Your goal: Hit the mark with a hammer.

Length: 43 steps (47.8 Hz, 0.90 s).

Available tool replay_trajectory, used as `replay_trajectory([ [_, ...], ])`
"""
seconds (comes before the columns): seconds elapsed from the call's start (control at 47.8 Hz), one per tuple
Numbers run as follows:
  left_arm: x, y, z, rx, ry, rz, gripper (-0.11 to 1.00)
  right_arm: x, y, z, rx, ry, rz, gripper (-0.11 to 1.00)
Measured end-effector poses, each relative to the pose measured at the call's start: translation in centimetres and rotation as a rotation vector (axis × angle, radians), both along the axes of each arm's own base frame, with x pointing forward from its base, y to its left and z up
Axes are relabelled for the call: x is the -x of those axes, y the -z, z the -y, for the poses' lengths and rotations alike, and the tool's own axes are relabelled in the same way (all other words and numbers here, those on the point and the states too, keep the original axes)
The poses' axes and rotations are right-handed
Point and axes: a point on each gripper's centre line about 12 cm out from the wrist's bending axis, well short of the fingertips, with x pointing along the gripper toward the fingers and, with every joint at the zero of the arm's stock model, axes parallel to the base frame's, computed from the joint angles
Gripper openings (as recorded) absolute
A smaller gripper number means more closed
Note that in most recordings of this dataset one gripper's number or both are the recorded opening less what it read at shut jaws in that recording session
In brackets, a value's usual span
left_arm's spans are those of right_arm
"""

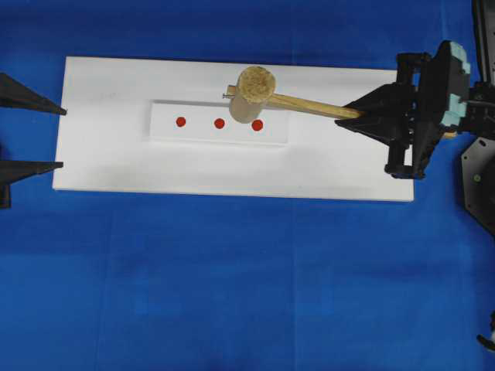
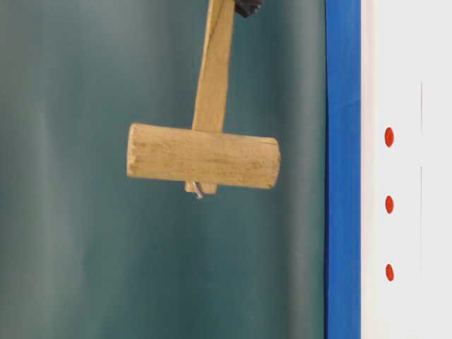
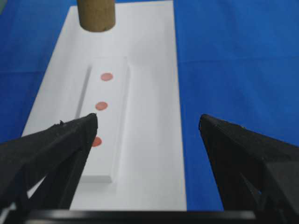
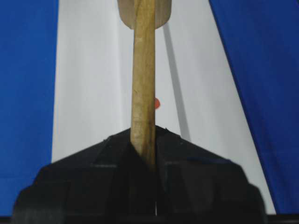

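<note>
The hammer, a light wooden mallet, hangs in the air with its thick head (image 1: 254,93) over the far edge of a raised white strip (image 1: 201,133). My right gripper (image 1: 362,114) is shut partway along the thin handle (image 1: 309,104). Three red marks sit in a row on the strip: left (image 1: 181,121), middle (image 1: 220,123) and right (image 1: 257,124). The head (image 2: 203,157) stands clear of the board in the table-level view. In the right wrist view the handle (image 4: 143,70) runs out from the gripper (image 4: 145,135). My left gripper (image 3: 148,122) is open and holds nothing, at the board's left end.
The strip lies on a flat white board (image 1: 232,166), which rests on a blue cloth (image 1: 232,294). The right arm's black body (image 1: 441,100) fills the right edge. The left fingers (image 1: 31,97) reach in from the left edge.
</note>
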Motion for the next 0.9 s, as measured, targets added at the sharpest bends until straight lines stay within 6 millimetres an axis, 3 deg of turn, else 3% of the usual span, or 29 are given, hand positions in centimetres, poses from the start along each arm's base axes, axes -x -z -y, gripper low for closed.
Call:
replay_trajectory([
  [0.168,0.0,0.0,0.0,-0.001,0.000,0.000,0.90,-0.1,1.1,0.3,-0.007,0.009,-0.043,0.02],
  [0.356,0.0,0.0,0.0,0.000,0.000,0.000,0.90,0.4,6.9,0.8,-0.059,0.044,-0.239,0.02],
  [0.503,0.0,0.0,0.0,0.000,0.000,0.000,0.90,0.4,9.4,0.8,-0.098,0.065,-0.333,0.02],
  [0.691,0.0,0.0,0.0,0.000,0.000,-0.002,0.90,0.4,8.6,0.8,-0.094,0.067,-0.300,0.02],
  [0.901,0.0,0.0,0.0,0.000,0.000,0.000,0.90,0.1,4.8,0.9,-0.064,0.058,-0.162,0.02],
])
